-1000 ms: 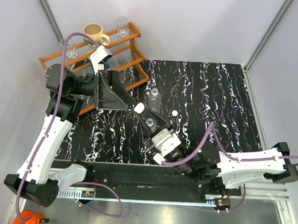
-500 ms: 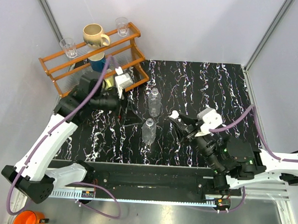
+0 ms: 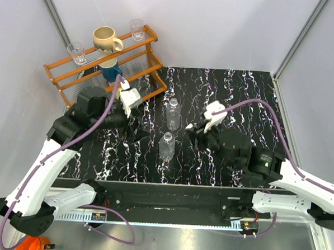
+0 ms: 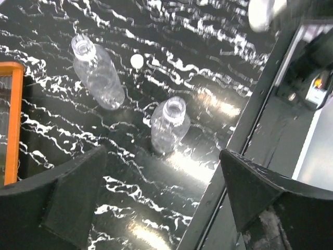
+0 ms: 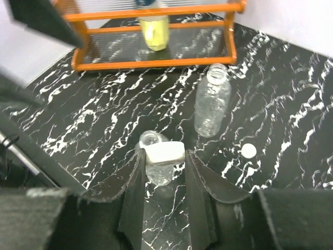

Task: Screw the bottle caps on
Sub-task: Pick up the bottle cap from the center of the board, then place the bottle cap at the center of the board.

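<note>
The left gripper [image 4: 164,153] hangs over the left half of the worktop with its jaws spread wide and nothing between them. Both bottles lie to its right.

Near the middle of the worktop two clear ribbed bottles stand upright, mouths open. The farther bottle [image 3: 173,114] is toward the back edge and the nearer bottle [image 3: 166,146] toward the front edge.

The right gripper [image 5: 165,156] is just right of the nearer bottle and pinches a white bottle cap [image 5: 165,152] between its fingers. In the right wrist view the cap overlaps the nearer bottle's neck [image 5: 151,139], slightly right of it. How high it sits above the mouth cannot be told. The right arm is the nearer one to that bottle.

A second cap [image 5: 248,150] lies loose on the worktop right of the bottles. In the overhead view the right gripper hides it.
</note>
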